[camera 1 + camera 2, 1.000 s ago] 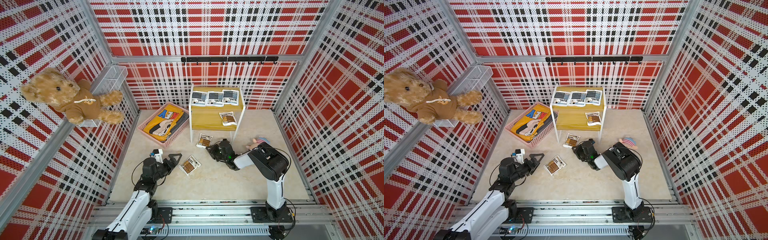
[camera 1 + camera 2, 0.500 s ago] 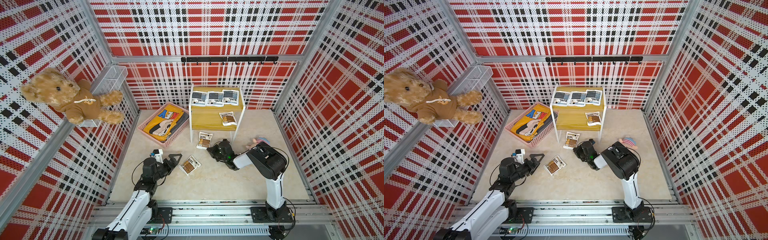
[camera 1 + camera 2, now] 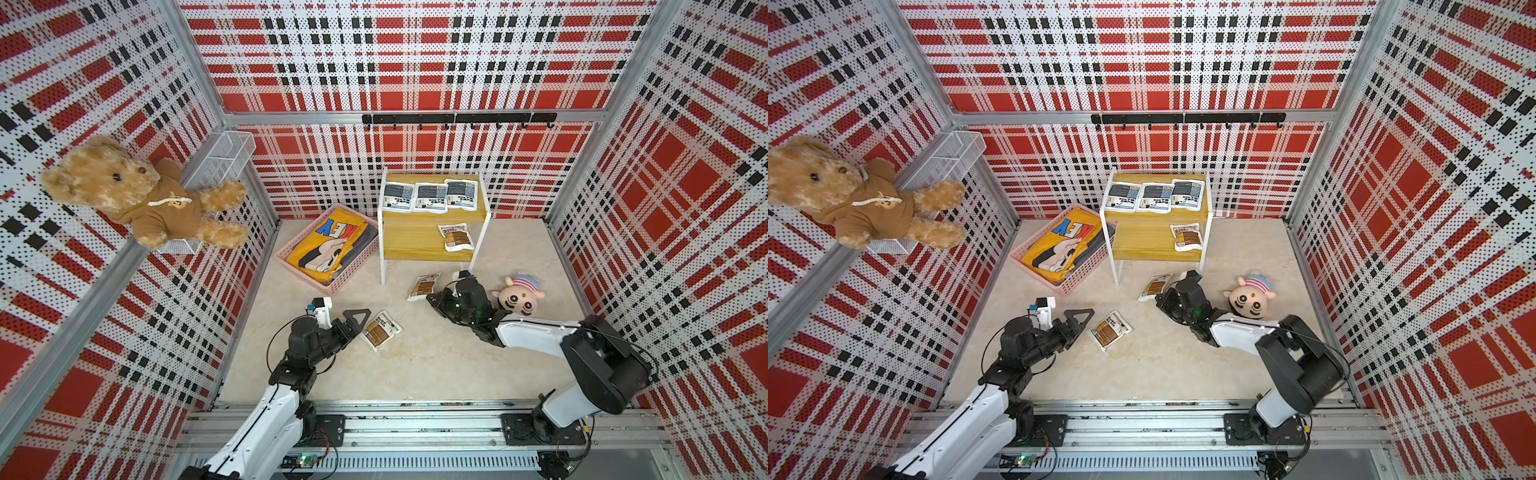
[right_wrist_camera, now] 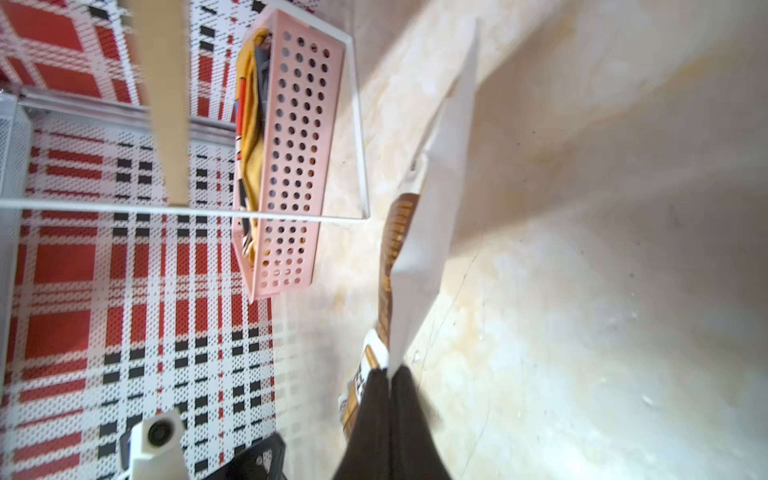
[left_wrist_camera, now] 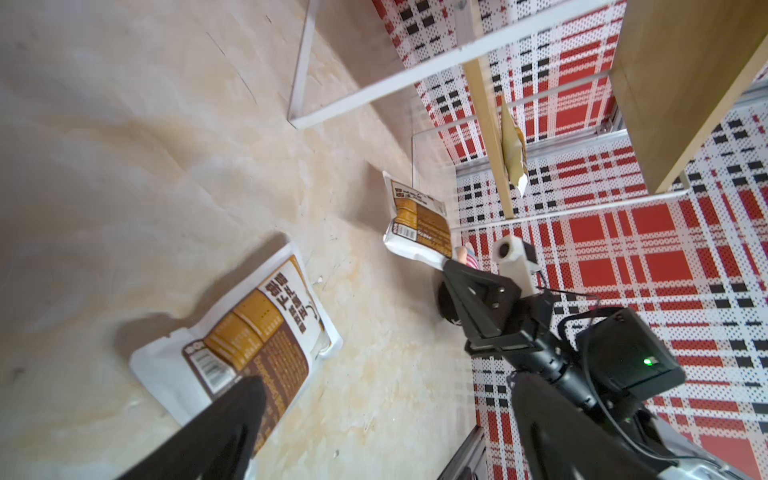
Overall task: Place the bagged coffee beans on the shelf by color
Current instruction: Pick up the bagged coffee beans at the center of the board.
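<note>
Sorting looks a little more than half done, judging from both top views. On the shelf (image 3: 415, 249) the three grey-blue pouches (image 3: 430, 197) lie side by side on the upper tier. One shelved brown pouch (image 3: 456, 237) lies on the lower tier, toward the robot's right. Two brown ones are left on the floor (image 3: 415, 365).

The pinched brown pouch (image 3: 423, 286) is just in front of the shelf's legs. The right gripper (image 3: 434, 297) has its jaws closed on the pouch end nearest to it. The loose brown pouch (image 3: 380, 329) lies flat, nearer to the rail. The left gripper (image 3: 356, 323) stands just beside it, jaws spread wide and nothing between them.

From the left wrist, the loose brown pouch (image 5: 249, 332) shows its label upward. One dark finger (image 5: 237, 415) hangs over its near edge; whether it touches I cannot tell. The other finger is at the lower right of the picture. Farther off, the pinched brown pouch (image 5: 417, 224) is tilted, its gripped end raised by the right gripper (image 5: 446, 266).

From the right wrist, the two fingers (image 4: 370, 415) are pressed together on a white corner of the pinched brown pouch (image 4: 428, 232), seen almost edge-on. The pink basket (image 4: 291, 166) shows beyond the shelf frame.

In my judgement, this pouch must next go to the lower tier beside the shelved brown pouch, and then the loose one.
</note>
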Available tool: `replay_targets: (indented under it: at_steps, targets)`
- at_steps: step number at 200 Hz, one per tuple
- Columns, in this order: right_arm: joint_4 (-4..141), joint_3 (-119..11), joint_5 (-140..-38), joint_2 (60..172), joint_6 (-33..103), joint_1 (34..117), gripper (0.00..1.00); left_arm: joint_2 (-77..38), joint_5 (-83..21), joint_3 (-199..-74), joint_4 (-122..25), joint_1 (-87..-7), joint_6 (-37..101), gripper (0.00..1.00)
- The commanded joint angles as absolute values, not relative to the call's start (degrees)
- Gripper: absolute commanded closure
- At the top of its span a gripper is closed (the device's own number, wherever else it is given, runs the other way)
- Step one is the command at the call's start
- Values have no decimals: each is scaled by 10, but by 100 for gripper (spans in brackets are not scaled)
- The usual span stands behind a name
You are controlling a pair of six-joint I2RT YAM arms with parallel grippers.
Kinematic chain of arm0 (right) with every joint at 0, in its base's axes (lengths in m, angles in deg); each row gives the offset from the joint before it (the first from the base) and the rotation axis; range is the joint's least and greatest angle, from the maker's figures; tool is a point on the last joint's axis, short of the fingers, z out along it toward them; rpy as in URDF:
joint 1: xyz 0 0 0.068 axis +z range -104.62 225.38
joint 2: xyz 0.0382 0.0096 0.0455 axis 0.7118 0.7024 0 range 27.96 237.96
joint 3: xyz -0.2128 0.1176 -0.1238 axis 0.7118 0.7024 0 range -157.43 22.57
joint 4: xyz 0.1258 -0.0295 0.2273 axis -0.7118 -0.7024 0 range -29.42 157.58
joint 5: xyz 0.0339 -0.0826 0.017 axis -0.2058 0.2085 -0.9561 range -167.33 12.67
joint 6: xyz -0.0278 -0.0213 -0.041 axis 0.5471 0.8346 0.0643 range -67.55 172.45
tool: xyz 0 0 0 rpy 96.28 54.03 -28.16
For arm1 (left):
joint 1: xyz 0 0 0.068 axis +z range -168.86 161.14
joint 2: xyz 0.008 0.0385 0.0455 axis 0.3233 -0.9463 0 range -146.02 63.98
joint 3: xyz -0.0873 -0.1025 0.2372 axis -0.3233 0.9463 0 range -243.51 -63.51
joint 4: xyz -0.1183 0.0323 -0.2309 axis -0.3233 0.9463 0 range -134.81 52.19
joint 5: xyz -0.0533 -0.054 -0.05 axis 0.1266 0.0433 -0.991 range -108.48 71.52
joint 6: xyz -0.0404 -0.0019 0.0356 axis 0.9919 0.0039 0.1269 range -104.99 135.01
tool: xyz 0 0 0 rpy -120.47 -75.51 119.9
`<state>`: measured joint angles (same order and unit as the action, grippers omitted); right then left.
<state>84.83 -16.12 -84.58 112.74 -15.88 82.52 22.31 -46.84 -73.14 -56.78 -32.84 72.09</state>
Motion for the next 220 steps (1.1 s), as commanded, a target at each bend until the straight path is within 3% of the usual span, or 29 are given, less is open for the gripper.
replay_targets:
  at_steps: [1,45,90,220]
  targets:
    - [735,-151,-843,1058,-109,832,100,220,-426,-749,-576,-376,723,1]
    - [636,-204,-873,967,-57,837,100,209,-409,-760,-594,-404,734,1]
    - [594,-279,-882,945,-14,838,100,206,-410,-763,-594,-404,733,1]
    - [624,-415,-893,1057,59,837,100,205,-443,-748,-594,-368,722,1]
